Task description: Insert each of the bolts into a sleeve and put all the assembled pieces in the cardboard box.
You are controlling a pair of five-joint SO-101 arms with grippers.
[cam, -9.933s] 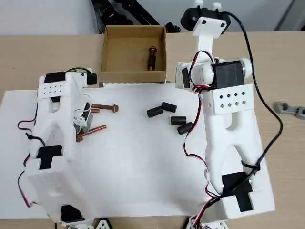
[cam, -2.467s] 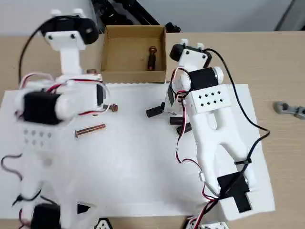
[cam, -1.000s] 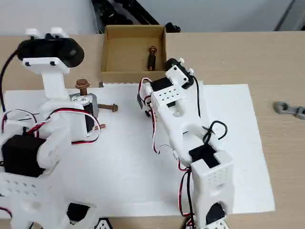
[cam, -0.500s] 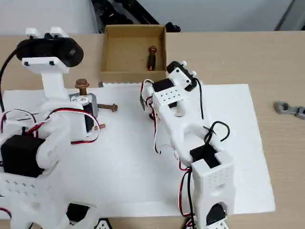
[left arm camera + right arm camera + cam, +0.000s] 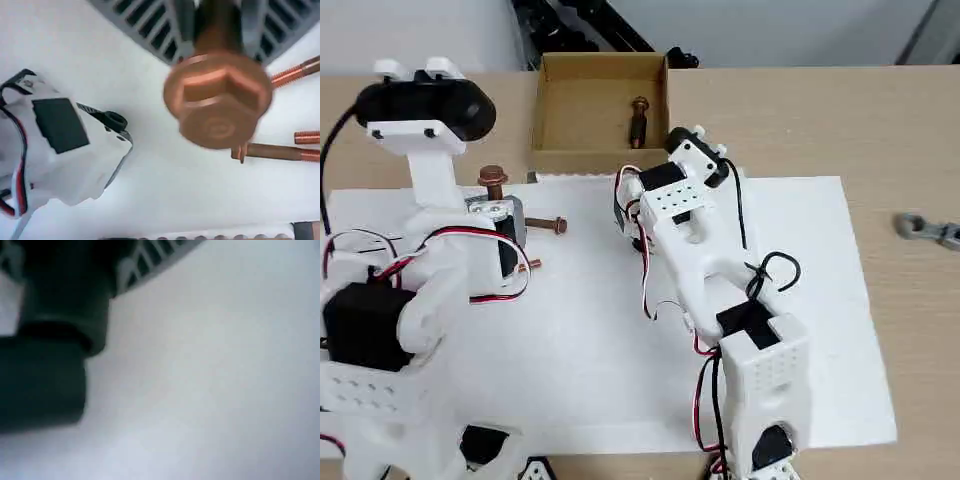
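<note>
My left gripper (image 5: 496, 203) is shut on a copper bolt (image 5: 492, 181), held upright above the white sheet with its hex head (image 5: 217, 107) on top. In the left wrist view the grey jaws of the left gripper (image 5: 217, 22) clamp the shank. Three more bolts (image 5: 548, 226) (image 5: 277, 152) lie on the sheet beside it. My right gripper (image 5: 626, 218) is down at the black sleeves. One sleeve (image 5: 42, 385) lies close before the right wrist camera, with another dark sleeve (image 5: 65, 295) right behind it. The cardboard box (image 5: 552, 110) holds one assembled piece (image 5: 638, 121).
The white sheet (image 5: 580, 350) covers most of the table between the arms. A metal wrench (image 5: 925, 228) lies on the bare wood at the far right. Dark equipment stands behind the box.
The left arm lifted one bolt off the sheet and holds it upright. The right arm swung down over the sleeves and in the last half second barely shifted.
</note>
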